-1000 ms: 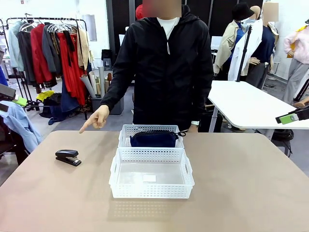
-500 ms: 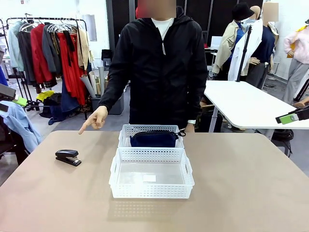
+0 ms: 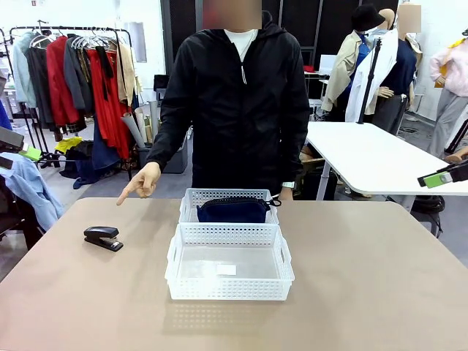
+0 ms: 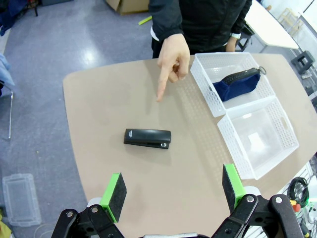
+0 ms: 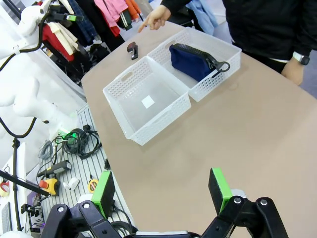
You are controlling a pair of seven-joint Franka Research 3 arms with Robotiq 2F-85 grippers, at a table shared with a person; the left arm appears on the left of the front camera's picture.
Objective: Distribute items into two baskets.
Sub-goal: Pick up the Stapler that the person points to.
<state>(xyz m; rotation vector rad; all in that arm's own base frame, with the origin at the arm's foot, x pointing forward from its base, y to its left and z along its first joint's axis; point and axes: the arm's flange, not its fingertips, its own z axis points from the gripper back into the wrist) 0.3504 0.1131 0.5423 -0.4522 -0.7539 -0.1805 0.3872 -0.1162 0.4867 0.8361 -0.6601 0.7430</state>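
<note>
Almost nothing has changed over the last second, and you should read that as a cue rather than a stall. The person's hand holds its place above the far left part of the table, index finger aimed down toward the stapler, while the body behind it has only straightened a little. The stapler has not moved; it lies flat on the bare tabletop on your left arm's side, well apart from both baskets. The pouch sits as before inside the far basket, its zip pull at the right-hand end. The near basket, set right against the far one long side to long side, holds nothing but its small white label. So one item looks settled and one is outstanding. The steady pointing suggests the stapler is yours to fetch, most likely for the near basket. Your left gripper hangs high over the table with its green pads spread wide and nothing between them, and the stapler lies ahead of it in its wrist view. Your right gripper is likewise spread and holding nothing, held high on the right side.
</note>
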